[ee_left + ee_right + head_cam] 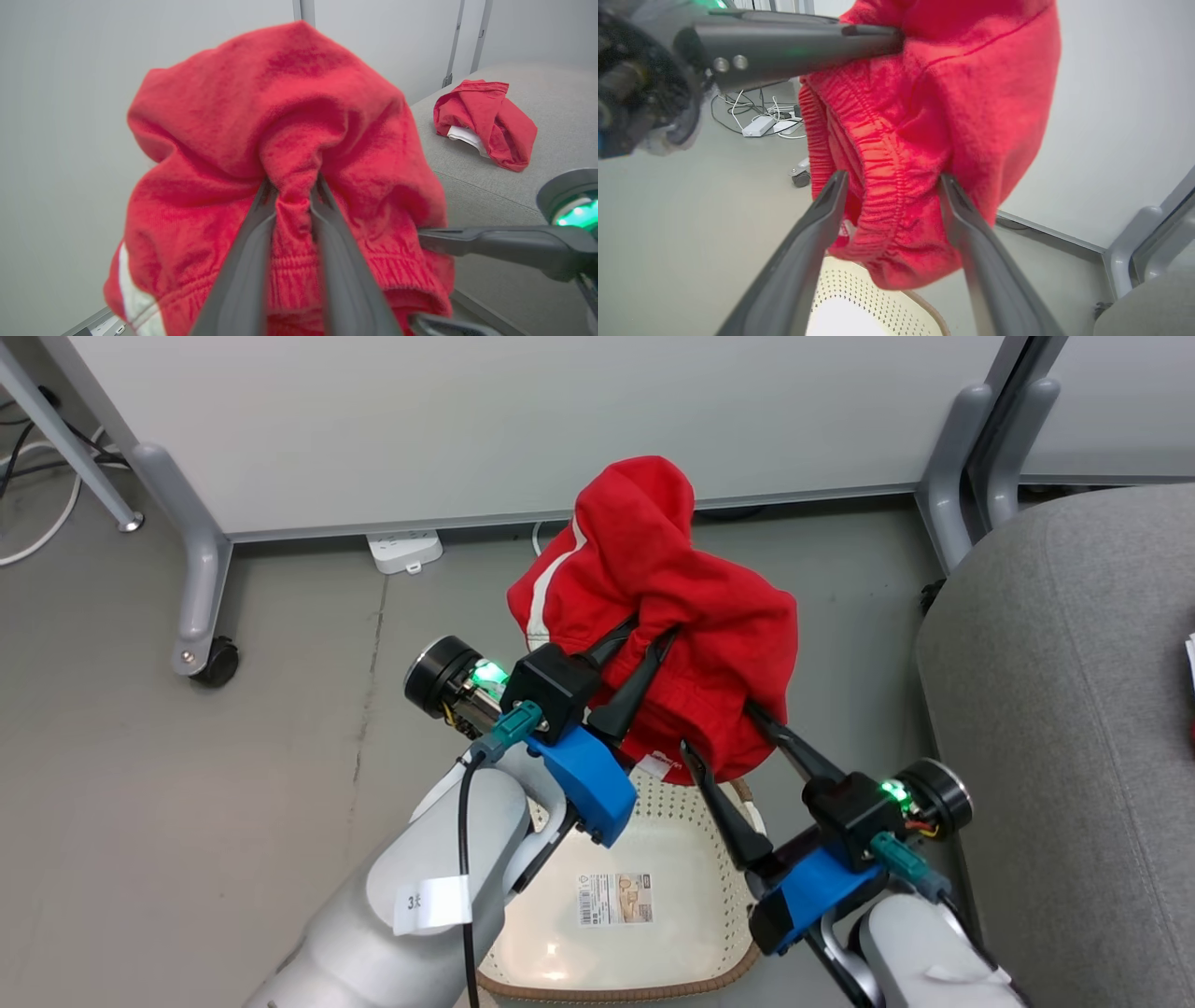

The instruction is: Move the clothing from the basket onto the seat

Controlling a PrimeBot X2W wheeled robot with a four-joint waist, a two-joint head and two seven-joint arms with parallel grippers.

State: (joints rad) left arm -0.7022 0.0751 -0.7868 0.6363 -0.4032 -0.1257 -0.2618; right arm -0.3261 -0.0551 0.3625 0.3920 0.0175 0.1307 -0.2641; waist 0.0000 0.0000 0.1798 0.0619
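Since the garment (289,116) looks soft and light, left jaws pinch a bunched fold; right jaws gape astride its elastic hem (882,186), likely a firmer hold.

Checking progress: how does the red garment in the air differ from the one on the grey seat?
The held garment hangs above the basket, pinched by the left tool; the seat garment lies crumpled on the seat, untouched. Both are red with white.
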